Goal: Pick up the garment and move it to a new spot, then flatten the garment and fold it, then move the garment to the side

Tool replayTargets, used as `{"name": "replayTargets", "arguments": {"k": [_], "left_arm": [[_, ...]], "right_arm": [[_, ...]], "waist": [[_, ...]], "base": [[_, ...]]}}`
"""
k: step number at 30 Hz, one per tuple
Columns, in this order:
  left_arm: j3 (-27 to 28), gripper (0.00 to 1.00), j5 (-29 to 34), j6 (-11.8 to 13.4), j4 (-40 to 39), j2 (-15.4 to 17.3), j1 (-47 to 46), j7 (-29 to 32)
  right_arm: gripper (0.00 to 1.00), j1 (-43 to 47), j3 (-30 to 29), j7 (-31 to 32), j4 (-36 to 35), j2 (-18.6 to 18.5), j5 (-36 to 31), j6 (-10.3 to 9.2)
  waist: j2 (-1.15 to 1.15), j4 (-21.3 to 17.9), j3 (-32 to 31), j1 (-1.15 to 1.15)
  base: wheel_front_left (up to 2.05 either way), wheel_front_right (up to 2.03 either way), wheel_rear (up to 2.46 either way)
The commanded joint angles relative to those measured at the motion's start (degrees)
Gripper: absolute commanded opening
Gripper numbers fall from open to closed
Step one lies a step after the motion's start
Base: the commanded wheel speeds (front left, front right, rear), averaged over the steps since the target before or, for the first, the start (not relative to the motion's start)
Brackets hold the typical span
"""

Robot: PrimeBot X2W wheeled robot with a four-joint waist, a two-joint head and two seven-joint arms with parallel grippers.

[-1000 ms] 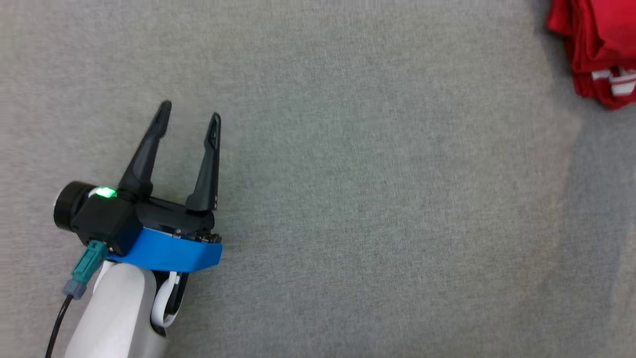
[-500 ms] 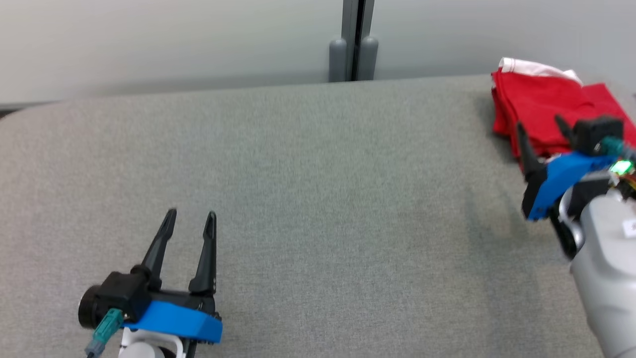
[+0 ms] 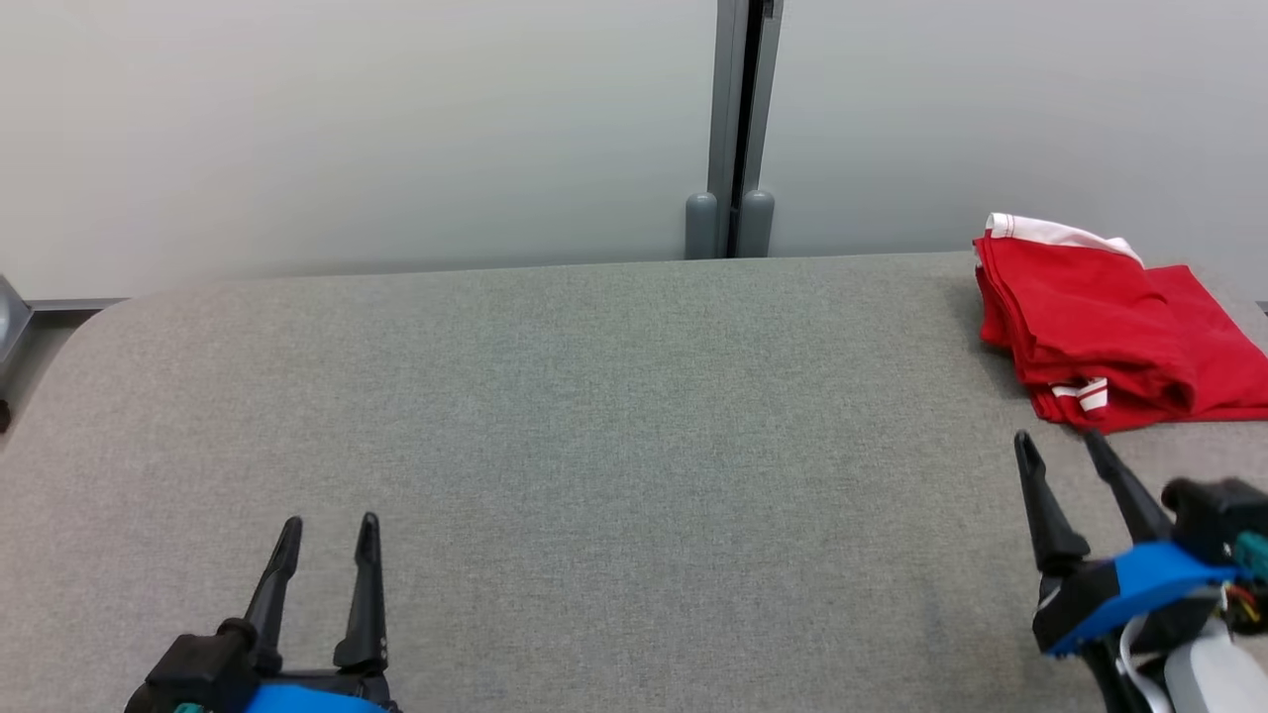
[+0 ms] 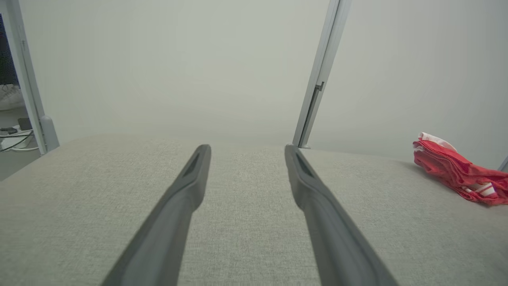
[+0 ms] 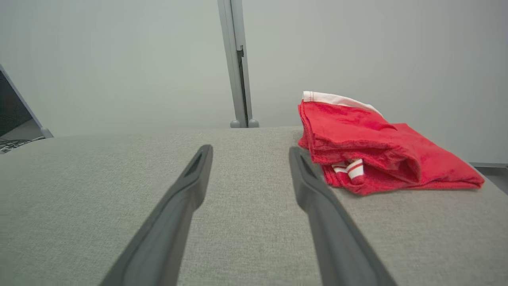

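Observation:
The garment [image 3: 1109,327] is a red one with white trim, folded into a bundle at the far right of the grey table [image 3: 614,416]. In the right wrist view the garment [image 5: 373,147] lies just ahead and to the right of my fingers. My right gripper [image 3: 1058,444] hovers open at the lower right, just short of the garment, with nothing between its fingers. At the lower left, far from it, my left gripper [image 3: 329,525] is open and empty. In the left wrist view the garment [image 4: 460,171] sits far off to the right.
A pale wall with a grey upright post [image 3: 738,129] runs behind the table's far edge. The table's left corner is rounded [image 3: 69,337]. In the left wrist view, cables on the floor [image 4: 14,137] lie beyond the table's left end.
The head camera has tilted up, so the wall and far edge came into view. My right gripper has drawn back from over the garment to a spot in front of it.

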Motion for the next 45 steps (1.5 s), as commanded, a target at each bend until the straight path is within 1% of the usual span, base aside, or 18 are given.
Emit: {"name": "replayTargets", "arguments": {"k": [1,7,10,13,22,35,36,40,44,45], "left_arm": [[0.6,1.00,-0.3,0.4,0.0,0.1,0.8,-0.1],[2.5,1.00,-0.3,0.7,0.7,-0.2,2.1,-0.1],[3.0,1.00,-0.2,0.6,1.2,-0.4,2.5,-0.1],[3.1,1.00,-0.1,0.5,1.7,-0.7,2.7,-0.1],[3.1,1.00,0.1,-0.1,2.4,-0.7,2.3,-0.1],[3.0,1.00,-0.2,-0.4,3.2,-0.4,1.6,-0.1],[3.0,0.00,-0.3,-0.2,3.2,-0.6,2.2,0.0],[2.8,0.00,-0.9,-0.2,5.1,-1.3,2.9,0.5],[3.5,0.00,-4.9,-0.3,5.1,-1.5,2.1,1.8],[3.5,0.00,-4.9,-0.3,5.1,-1.5,2.1,1.8]], "right_arm": [[1.00,2.3,-0.9,0.6,-2.0,1.1,-0.6,0.01],[1.00,10.3,-4.8,3.4,-12.2,6.1,-2.9,0.01],[1.00,12.3,-5.7,5.2,-15.4,7.8,-3.9,0.01],[1.00,13.4,-6.0,6.6,-17.3,8.7,-4.3,0.01],[1.00,14.4,-6.5,8.1,-19.2,9.5,-4.8,0.01],[1.00,14.5,-6.0,7.2,-17.8,9.1,-3.7,0.01],[0.00,13.8,-6.0,7.4,-17.8,9.4,-3.9,0.00],[0.00,13.9,-6.1,7.9,-15.6,9.8,-3.5,0.00],[0.00,13.2,-6.4,8.5,-15.0,9.9,0.7,0.00],[0.00,13.2,-6.4,8.5,-15.0,9.9,0.7,0.00]], "waist": [[0.02,0.0,-0.2,0.01],[0.02,0.4,-0.5,0.01],[0.02,0.4,-0.5,0.01],[0.02,0.3,-0.6,0.01],[0.02,-0.1,-0.5,0.01],[0.02,-0.2,-0.4,0.01],[0.02,-0.2,-0.4,0.01],[0.02,-0.2,-0.4,0.01],[0.02,-0.2,-0.4,0.01],[0.02,-0.2,-0.4,0.01]], "base": [[0.00,0.00,0.00],[0.00,0.00,0.00],[0.00,0.00,0.00],[0.00,0.00,0.00],[0.00,0.00,0.00],[0.00,0.00,0.00],[0.00,0.00,0.00],[0.00,0.00,0.00],[0.00,0.00,0.00],[0.00,0.00,0.00]]}}
